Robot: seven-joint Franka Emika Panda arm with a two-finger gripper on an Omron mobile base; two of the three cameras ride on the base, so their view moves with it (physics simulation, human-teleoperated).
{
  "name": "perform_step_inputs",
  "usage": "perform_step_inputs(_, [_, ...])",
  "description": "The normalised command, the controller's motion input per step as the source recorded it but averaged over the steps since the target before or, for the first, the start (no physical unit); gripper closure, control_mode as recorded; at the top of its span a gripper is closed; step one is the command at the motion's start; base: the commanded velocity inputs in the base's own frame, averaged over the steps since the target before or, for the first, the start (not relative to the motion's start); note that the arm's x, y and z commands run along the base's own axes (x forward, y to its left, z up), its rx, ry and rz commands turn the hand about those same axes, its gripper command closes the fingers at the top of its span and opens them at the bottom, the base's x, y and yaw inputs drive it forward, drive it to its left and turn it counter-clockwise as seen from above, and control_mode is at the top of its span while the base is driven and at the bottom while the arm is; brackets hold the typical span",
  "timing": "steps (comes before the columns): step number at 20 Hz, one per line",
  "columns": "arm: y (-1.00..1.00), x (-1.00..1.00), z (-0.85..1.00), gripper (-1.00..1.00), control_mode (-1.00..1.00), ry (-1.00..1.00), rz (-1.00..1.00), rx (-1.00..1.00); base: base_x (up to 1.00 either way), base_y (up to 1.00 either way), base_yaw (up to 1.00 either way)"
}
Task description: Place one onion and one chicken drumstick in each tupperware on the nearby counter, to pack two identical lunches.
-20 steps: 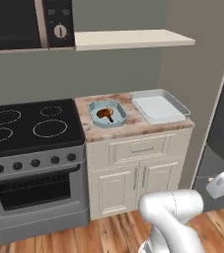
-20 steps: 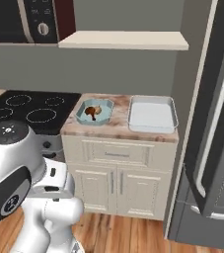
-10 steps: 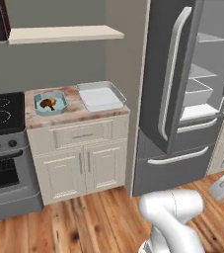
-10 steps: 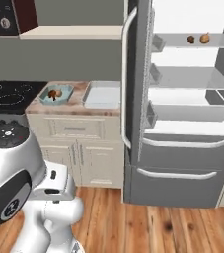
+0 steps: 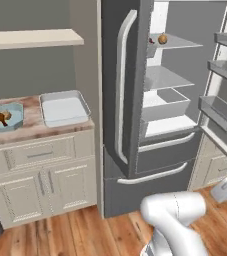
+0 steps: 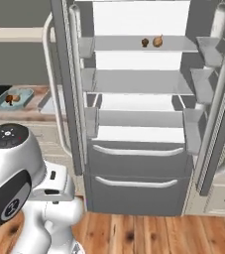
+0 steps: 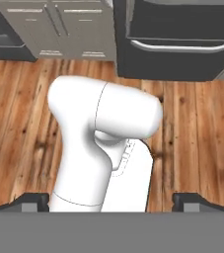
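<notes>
On the counter (image 5: 30,129) at the left sit two tupperware tubs: a light-blue octagonal one (image 5: 16,116) holding a brown chicken drumstick (image 5: 1,118), and a larger pale grey-white one (image 5: 64,108) with nothing in it. Inside the open fridge, an onion (image 6: 157,41) and a dark second drumstick (image 6: 145,42) lie side by side on the top shelf; the onion (image 5: 162,39) also shows from the left side. The blue tub (image 6: 14,98) peeks out beside the fridge door. My gripper (image 7: 111,201) is open, held high and pointing down at the wooden floor, its fingertips (image 7: 34,200) far apart with nothing between them.
The fridge (image 6: 139,124) stands with both doors swung open, the left door (image 5: 125,90) between the counter and the shelves, the right door's racks (image 5: 220,110) jutting out. Lower shelves and drawers (image 6: 134,163) sit below. Beige cabinets (image 5: 40,185) are under the counter.
The whole scene has slid left as the base turned right, from the stove and counter to the open fridge. The tubs and food have stayed put; my gripper stays open.
</notes>
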Motion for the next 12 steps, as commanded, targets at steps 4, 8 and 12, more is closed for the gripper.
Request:
perform_step_inputs(4, [0.00, 0.00, 0.00, -1.00, 1.00, 0.00, 0.00, 0.00, 0.87, -0.61, 0.00])
perform_step_inputs(8, [0.00, 0.00, 0.00, -1.00, 1.00, 0.00, 0.00, 0.00, 0.72, -0.62, 0.00])
perform_step_inputs(12, [0.00, 0.00, 0.00, -1.00, 1.00, 0.00, 0.00, 0.00, 0.19, -0.49, 0.00])
